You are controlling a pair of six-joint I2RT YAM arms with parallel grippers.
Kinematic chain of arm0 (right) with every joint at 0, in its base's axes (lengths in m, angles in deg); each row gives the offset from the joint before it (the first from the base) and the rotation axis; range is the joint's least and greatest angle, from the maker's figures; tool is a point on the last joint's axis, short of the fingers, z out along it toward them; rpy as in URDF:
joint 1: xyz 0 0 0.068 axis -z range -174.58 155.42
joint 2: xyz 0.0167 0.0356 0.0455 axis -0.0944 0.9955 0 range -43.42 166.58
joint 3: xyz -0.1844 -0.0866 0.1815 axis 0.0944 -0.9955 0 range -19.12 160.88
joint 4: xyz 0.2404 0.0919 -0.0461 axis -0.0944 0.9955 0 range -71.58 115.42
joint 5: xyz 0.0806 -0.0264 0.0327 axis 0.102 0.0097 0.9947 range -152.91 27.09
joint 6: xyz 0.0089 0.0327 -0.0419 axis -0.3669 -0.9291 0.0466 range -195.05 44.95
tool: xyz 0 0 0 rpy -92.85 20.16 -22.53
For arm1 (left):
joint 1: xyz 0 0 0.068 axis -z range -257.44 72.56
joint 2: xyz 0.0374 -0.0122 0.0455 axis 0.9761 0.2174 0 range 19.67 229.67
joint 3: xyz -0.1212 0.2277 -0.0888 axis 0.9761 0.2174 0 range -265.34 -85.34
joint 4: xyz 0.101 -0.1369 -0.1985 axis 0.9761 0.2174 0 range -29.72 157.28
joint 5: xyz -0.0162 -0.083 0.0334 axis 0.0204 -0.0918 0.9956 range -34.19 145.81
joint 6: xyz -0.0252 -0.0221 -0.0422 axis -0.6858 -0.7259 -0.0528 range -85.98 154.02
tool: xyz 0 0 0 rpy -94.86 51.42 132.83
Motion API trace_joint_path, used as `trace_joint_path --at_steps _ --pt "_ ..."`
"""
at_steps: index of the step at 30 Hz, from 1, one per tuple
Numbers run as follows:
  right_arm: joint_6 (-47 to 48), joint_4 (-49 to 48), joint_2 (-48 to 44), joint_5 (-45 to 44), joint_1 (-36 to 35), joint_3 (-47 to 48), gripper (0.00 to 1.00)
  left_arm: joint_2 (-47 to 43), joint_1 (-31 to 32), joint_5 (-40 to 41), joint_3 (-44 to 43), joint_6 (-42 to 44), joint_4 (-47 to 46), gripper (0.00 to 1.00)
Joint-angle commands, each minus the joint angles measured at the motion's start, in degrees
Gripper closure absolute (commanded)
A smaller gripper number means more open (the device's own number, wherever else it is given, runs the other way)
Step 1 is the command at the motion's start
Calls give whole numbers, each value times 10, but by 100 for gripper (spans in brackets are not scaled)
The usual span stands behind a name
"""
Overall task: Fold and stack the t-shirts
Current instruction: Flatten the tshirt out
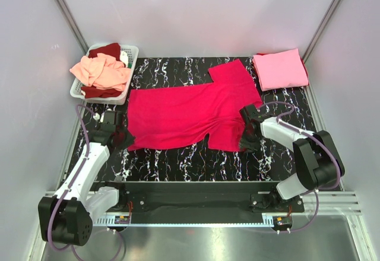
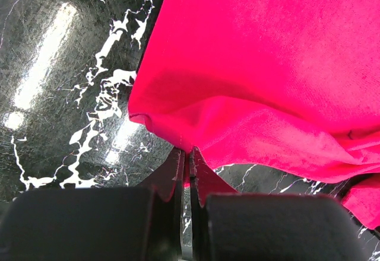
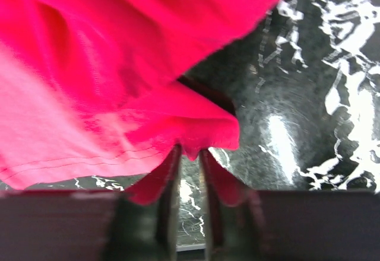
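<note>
Both arm bases sat at the near table edge, each arm reaching forward and low over the black marbled table point(image 1: 178, 163). Left gripper point(image 2: 185, 154) was clenched on the hem corner of the crimson t-shirt point(image 1: 190, 113), which lay spread flat mid-table. Right gripper point(image 3: 189, 154) had its jaws narrowed around a raised fold at the shirt's opposite edge. Folded, the pink t-shirt point(image 1: 280, 69) lay at the far right; the peach t-shirt point(image 1: 101, 71) draped over the white basket point(image 1: 132, 53).

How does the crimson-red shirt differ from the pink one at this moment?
The crimson-red shirt lies spread open mid-table; the pink shirt sits folded at the far right corner. The red one is pinched by the left tool and right tool; the pink one is untouched. Both are plain cloth.
</note>
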Motion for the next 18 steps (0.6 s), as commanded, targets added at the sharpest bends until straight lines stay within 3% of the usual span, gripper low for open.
trace_joint_path --at_steps 1,6,10,18 --pt "2 -62 28 -11 3 -21 78 1 2 -6 -3 9 -17 100" --pt "7 -67 23 -7 3 -24 100 4 1 -4 -6 11 -15 100" --pt "13 -57 -9 8 2 -30 100 -5 2 -16 -12 14 -1 100" --pt "-12 69 -239 -2 3 -9 100 -72 19 -48 -44 14 92 97"
